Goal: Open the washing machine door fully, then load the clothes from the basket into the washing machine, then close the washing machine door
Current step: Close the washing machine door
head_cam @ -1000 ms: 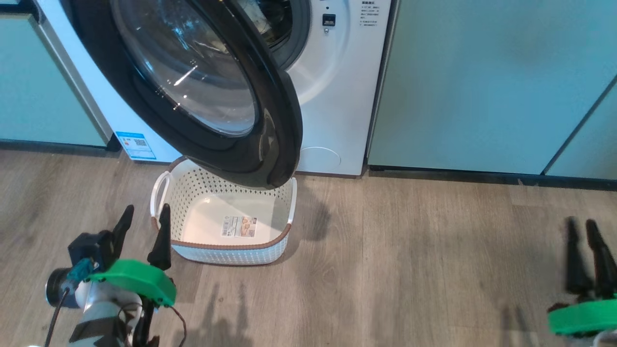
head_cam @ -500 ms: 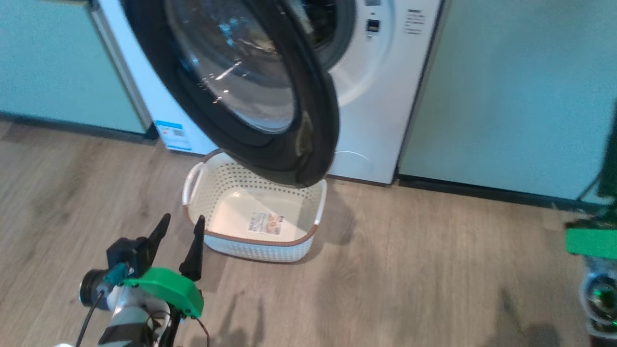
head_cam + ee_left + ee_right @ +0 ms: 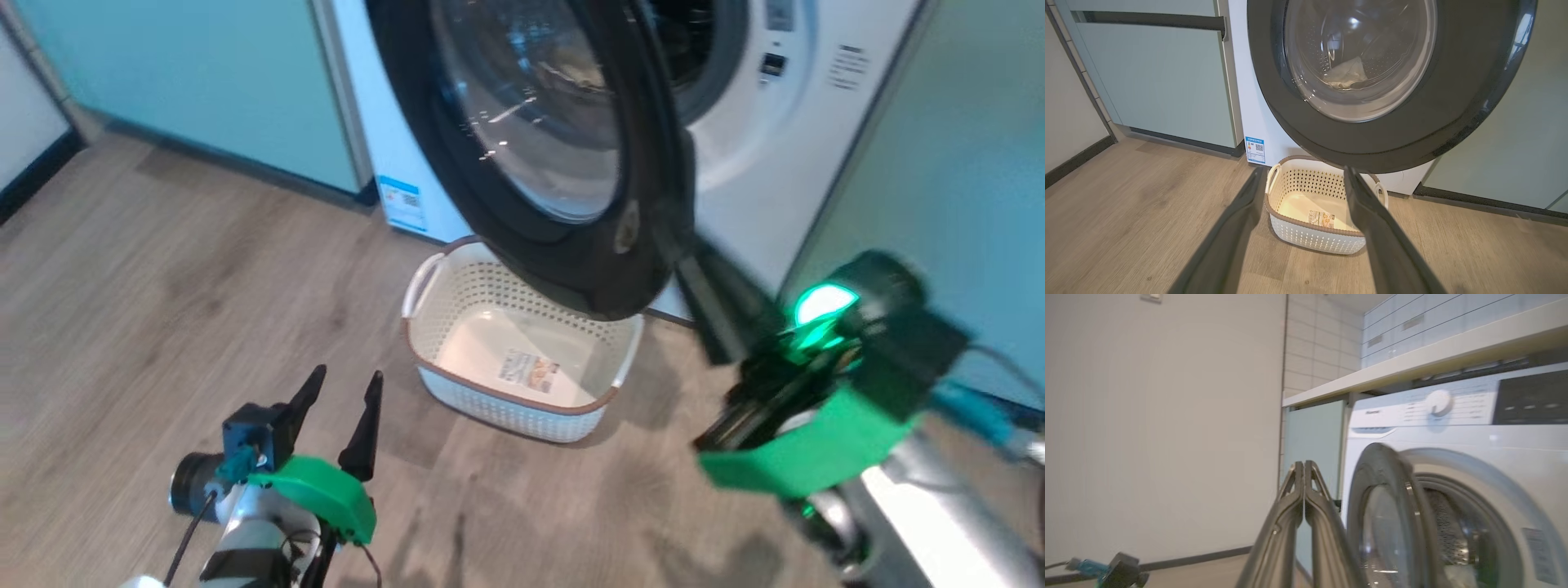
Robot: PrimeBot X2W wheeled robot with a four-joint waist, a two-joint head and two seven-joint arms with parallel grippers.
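Now | washing machine door [image 3: 588,269] ajar, hanging over the far edge of the basket [image 3: 457,302] | clothes [image 3: 1347,75] seen through the glass, inside washing machine [image 3: 784,163] | left gripper [image 3: 347,376] spread wide, empty, near-left of basket | right gripper [image 3: 1304,463] pressed together, empty, just right of door.

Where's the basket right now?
In the head view the basket sits mid-frame on the floor, in front of the washing machine, partly under the open door, right of the left gripper.
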